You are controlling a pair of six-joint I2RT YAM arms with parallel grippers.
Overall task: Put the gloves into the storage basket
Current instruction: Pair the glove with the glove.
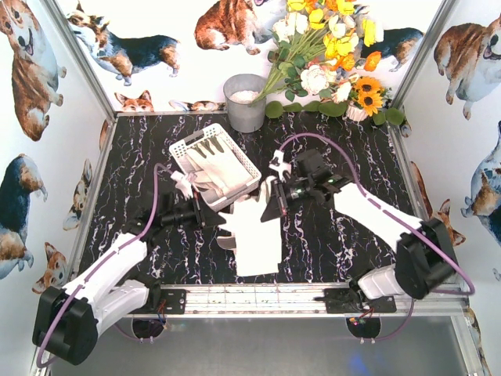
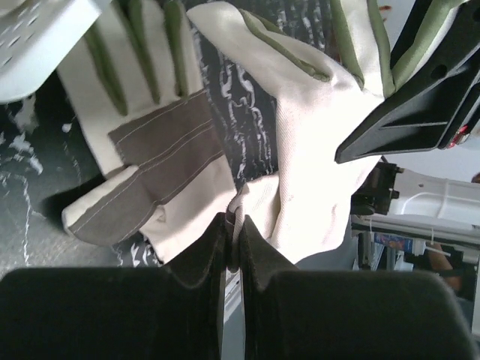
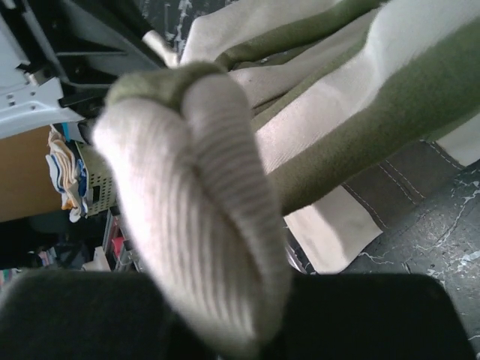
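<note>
l claw (image 2: 234,229) & r claw (image 3: 225,322) both clamping glove (image 1: 257,233).

Two robot arms (image 1: 117,262), one white storage basket (image 1: 205,143), one grey bucket (image 1: 245,106), one bunch of flowers (image 1: 325,47); at least two gloves (image 1: 254,231), overlapping, exact number unclear.

Left tool (image 2: 236,225), right tool (image 1: 276,202): both closed.
</note>
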